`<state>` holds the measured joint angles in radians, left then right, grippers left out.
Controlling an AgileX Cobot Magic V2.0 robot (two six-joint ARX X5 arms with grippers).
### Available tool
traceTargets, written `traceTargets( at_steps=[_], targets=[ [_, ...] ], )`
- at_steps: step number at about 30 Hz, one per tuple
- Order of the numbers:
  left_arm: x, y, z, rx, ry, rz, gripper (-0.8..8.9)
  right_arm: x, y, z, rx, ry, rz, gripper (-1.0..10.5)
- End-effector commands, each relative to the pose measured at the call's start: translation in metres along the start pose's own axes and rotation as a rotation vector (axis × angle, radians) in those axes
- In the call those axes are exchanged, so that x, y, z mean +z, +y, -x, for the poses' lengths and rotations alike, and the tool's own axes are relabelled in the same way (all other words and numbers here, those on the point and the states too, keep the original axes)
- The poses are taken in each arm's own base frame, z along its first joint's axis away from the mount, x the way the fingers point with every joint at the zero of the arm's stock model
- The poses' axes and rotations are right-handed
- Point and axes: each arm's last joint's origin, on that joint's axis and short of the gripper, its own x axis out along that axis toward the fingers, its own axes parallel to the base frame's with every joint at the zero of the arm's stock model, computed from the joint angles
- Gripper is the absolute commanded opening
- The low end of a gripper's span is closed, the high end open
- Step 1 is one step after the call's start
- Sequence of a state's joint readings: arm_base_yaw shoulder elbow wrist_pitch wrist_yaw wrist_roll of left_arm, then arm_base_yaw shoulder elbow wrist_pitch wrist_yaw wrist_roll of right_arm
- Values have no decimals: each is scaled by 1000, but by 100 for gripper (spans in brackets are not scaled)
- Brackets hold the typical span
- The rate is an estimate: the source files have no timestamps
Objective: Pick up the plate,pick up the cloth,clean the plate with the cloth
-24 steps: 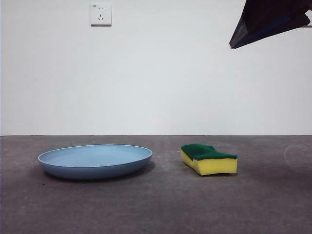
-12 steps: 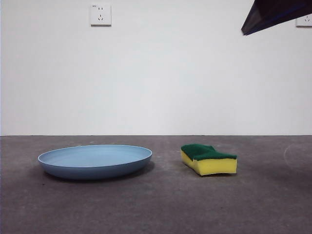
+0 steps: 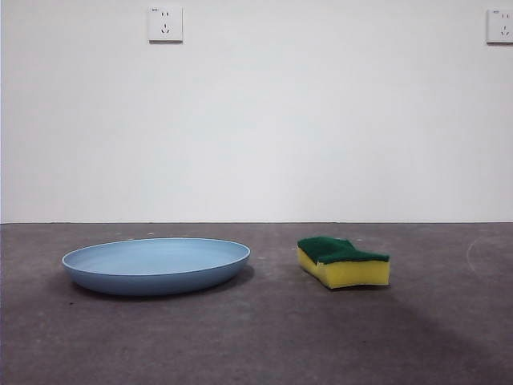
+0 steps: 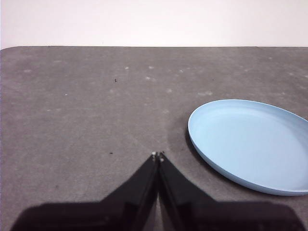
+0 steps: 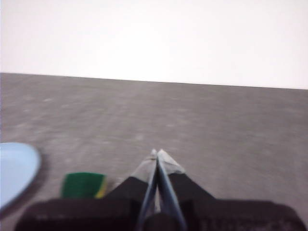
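Plate [image 3: 156, 266] and sponge [image 3: 344, 261] lie apart on grey table [image 3: 256, 345]; left gripper [image 4: 157, 155] and blurred right gripper [image 5: 157, 153] pinched closed, empty.

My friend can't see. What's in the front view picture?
A wide, shallow light-blue plate sits on a dark grey table, and beside it, not touching, lies a yellow sponge with a green top. Behind them is a white wall with two sockets; no robot arm shows.

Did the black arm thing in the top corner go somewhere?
Yes. It slid up and out past the top right corner, uncovering the wall socket there. The plate and sponge stayed put.
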<state>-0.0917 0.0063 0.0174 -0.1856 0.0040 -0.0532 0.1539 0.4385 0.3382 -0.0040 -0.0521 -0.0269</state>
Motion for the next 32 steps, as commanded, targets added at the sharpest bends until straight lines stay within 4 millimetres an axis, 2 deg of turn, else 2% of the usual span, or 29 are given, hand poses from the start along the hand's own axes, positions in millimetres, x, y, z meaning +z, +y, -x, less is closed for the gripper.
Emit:
traceTargets(
  at_steps=[1, 7, 17, 22, 27, 32],
  targets=[
    [-4, 0, -1, 3, 11, 6, -2, -18, -4, 9, -40, -28, 2, 1],
    [-4, 0, -1, 3, 11, 6, -1, -52, -6, 18, -77, -50, -4, 1],
    [-4, 0, -1, 3, 11, 6, -1, -88, -5, 17, -76, 11, -73, 1],
    [-4, 0, -1, 3, 11, 6, -1, -96, -4, 21, -77, 81, -95, 1],
    [-4, 0, -1, 4, 10, 6, -1, -96, -4, 22, -77, 72, -102, 1],
    [-4, 0, -1, 3, 11, 6, -1, -96, -4, 22, -83, 71, -192, 1]
  ],
)
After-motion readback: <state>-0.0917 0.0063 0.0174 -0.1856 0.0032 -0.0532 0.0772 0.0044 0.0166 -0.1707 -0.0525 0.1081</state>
